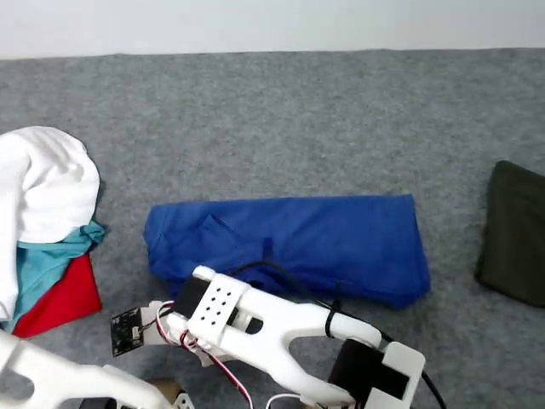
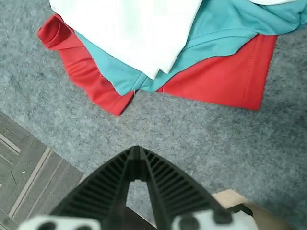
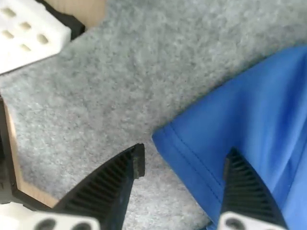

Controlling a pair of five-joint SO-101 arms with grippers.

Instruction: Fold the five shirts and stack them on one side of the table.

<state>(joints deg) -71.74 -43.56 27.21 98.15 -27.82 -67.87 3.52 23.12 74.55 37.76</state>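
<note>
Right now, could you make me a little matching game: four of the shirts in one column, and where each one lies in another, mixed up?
1 white shirt
2 blue shirt
3 dark green shirt
4 red shirt

A alone at the far right
B under the teal shirt
C on top of the teal shirt
D stretched across the middle

Pairs: 1-C, 2-D, 3-A, 4-B

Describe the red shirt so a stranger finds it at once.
On the grey table, look at the high view's left edge, where three shirts lie heaped. The red shirt lies lowest, under the teal shirt and the white shirt; it alone is red.
</note>
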